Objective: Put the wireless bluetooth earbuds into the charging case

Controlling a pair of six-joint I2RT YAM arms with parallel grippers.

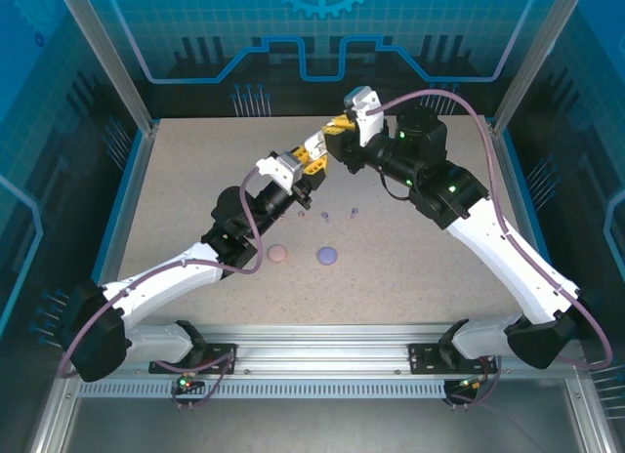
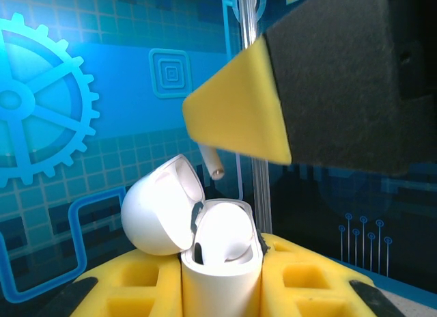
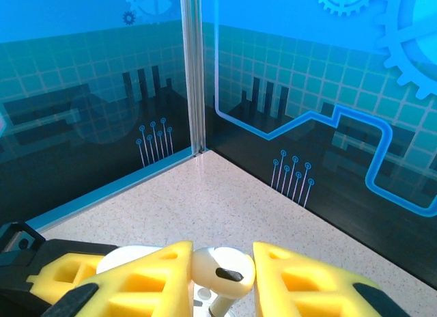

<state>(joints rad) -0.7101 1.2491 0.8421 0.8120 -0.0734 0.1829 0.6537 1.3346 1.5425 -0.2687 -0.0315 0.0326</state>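
white earbud (image 3: 222, 266) pinched between the right gripper (image 3: 222, 262) fingers, stem pointing down at the white charging case (image 2: 220, 272) just below. lid (image 2: 162, 206) flipped open. case body upright, clamped in the left gripper (image 2: 218, 262) jaws, held off the table (image 1: 186, 180). pink case (image 1: 278, 253), purple case (image 1: 326, 255) and loose buds (image 1: 326, 216) lie on the table.

Speckled beige table (image 1: 176, 180); behind and beside it, blue walls (image 1: 293, 33) printed with gears and circuits, framed by aluminium posts (image 1: 107, 53)
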